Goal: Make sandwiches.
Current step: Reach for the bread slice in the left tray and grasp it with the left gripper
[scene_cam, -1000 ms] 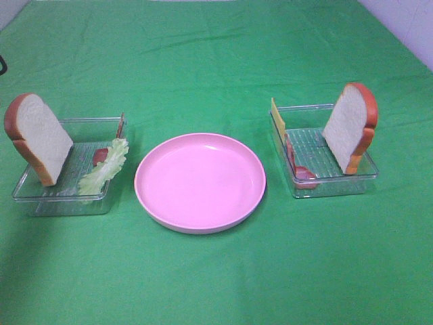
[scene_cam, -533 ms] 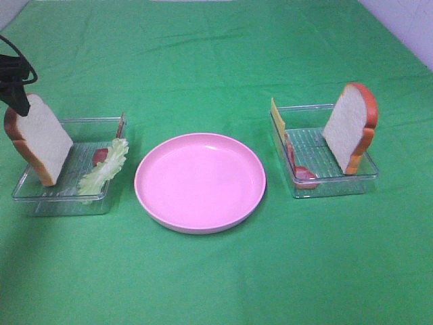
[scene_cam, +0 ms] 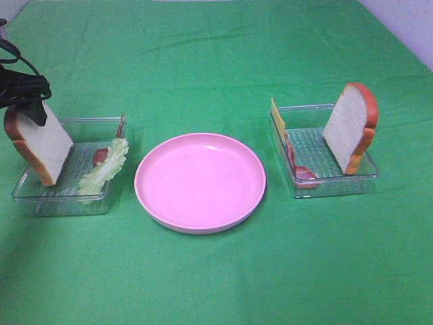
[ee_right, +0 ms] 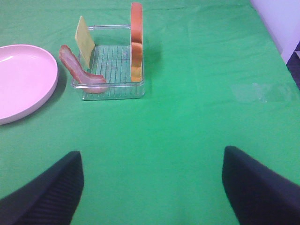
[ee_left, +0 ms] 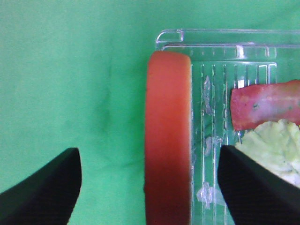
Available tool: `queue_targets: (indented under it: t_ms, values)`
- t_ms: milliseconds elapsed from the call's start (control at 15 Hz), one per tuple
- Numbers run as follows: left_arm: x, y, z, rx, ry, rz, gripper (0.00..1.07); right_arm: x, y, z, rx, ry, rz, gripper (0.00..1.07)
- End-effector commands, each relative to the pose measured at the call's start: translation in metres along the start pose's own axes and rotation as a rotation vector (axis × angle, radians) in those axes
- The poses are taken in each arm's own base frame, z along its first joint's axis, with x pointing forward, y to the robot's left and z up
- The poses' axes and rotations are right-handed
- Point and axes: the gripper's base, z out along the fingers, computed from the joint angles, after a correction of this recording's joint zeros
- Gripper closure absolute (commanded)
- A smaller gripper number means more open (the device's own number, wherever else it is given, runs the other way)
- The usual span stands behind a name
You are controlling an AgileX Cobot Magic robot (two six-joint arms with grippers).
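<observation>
Green cloth (scene_cam: 216, 54), bare pink plate (scene_cam: 199, 181): nothing stacked yet; my left gripper (ee_left: 147, 150) straddles 1 bread slice (ee_left: 168, 140), jaws wide; right gripper (ee_right: 152, 159) wide too, empty.

You face a green tabletop (scene_cam: 203, 61) and a pink plate (scene_cam: 200, 181). The left tray (scene_cam: 61, 203) and right tray (scene_cam: 331, 186) are clear, with ribbed floors. The left bread slice (scene_cam: 42, 142) and right bread slice (scene_cam: 346, 128) show white faces and orange-brown crusts. Lettuce (scene_cam: 105, 168) pale green, bacon strip (ee_right: 75, 65) streaky red, cheese square (ee_right: 84, 33) yellow. Your left pincer (ee_left: 149, 183) and right pincer (ee_right: 152, 187) are black.
</observation>
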Motion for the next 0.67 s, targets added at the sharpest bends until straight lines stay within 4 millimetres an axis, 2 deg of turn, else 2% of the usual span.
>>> queue_targets:
  t_ms: [67,200,467,533,600,667]
  values:
    - [-0.0036,-0.0032,0.0027,0.012,-0.031,-0.007,0.41,0.0000,-0.0003,-0.0010,0.009,-0.018,-0.013,0.30]
    - [-0.0044,-0.0037,0.0066,0.021,-0.039,-0.019,0.61,0.0000,-0.0003,-0.0010,0.009,-0.018,-0.013,0.30]
    - [-0.0048,-0.0048,0.0089,0.035,-0.042,-0.039,0.80,0.0000,-0.0003,-0.0010,0.009,-0.018,-0.013,0.30]
    - [-0.0052,-0.0062,0.0088,0.051,-0.046,-0.060,0.93,0.0000,-0.0003,-0.0010,0.009,-0.018,-0.013,0.30]
    - [-0.0055,-0.0069,0.0087,0.058,-0.049,-0.070,0.97,0.0000,-0.0003,-0.0010,0.009,-0.018,-0.013,0.30]
    - [-0.0062,-0.0087,0.0082,0.079,-0.055,-0.097,1.07,0.0000,-0.0003,-0.0010,0.009,-0.018,-0.013,0.30]
